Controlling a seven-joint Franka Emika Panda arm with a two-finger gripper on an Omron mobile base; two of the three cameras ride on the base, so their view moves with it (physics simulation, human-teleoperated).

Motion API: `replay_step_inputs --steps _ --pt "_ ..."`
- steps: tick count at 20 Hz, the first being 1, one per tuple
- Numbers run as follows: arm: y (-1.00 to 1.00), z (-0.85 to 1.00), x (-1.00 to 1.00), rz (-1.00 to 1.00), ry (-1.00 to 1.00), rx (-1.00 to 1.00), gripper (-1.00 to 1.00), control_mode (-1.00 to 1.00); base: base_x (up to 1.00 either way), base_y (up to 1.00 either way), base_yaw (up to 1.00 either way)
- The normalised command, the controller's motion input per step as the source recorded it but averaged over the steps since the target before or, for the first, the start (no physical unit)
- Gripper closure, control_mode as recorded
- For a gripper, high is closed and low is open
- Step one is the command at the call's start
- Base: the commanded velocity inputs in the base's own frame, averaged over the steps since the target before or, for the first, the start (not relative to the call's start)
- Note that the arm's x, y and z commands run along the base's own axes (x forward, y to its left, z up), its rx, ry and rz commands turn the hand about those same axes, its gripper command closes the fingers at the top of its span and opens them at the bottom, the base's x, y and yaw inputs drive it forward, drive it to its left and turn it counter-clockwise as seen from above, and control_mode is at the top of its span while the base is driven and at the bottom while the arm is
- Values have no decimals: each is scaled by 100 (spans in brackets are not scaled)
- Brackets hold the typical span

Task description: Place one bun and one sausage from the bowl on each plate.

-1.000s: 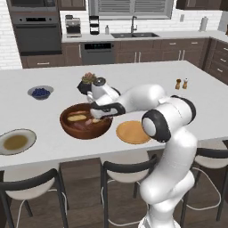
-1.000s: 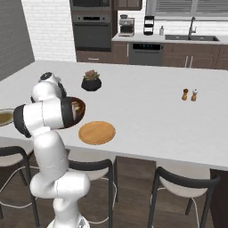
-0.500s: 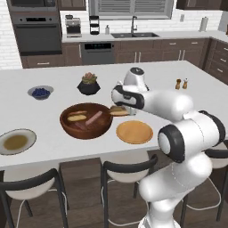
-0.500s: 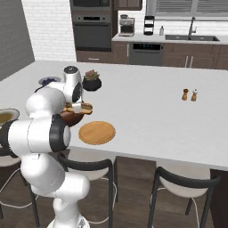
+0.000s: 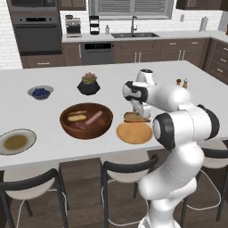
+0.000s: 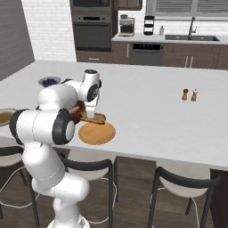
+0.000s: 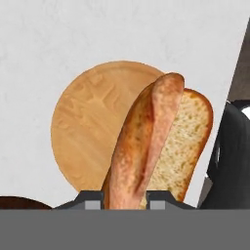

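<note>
Gripping bun [image 7: 146,146], tool [image 7: 125,201] fingertips cut off (hand view), above orange plate [image 7: 88,132].

Bowl [image 6: 75,116] mostly hidden behind arm; grey-rimmed plate [image 6: 4,116] cut off.

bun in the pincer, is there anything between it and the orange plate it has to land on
Nothing visible does. The pincer is shut on the bun, which hangs right above the orange-tan plate. The plate's face looks bare in the hand view, and the wooden bowl sits off to one side of it on the counter, clear of the way down.
</note>
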Motion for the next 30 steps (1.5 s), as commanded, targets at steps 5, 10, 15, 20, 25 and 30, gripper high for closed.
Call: replay_step_inputs --steps 5,10,15,20,25,30 --pt "-2 -88 0 0 -1 -4 100 -100 0 0 0" --pt "0 -18 10 0 -3 0 -100 -100 0 0 0" --pt "0 0 0 0 -4 0 -100 -100 0 0 0" --pt "1 85 -12 5 -17 4 -100 -100 0 0 0" --pt "63 88 13 31 -7 0 -100 -100 0 0 0" --pt "99 -1 45 40 0 -5 -100 -100 0 0 0"
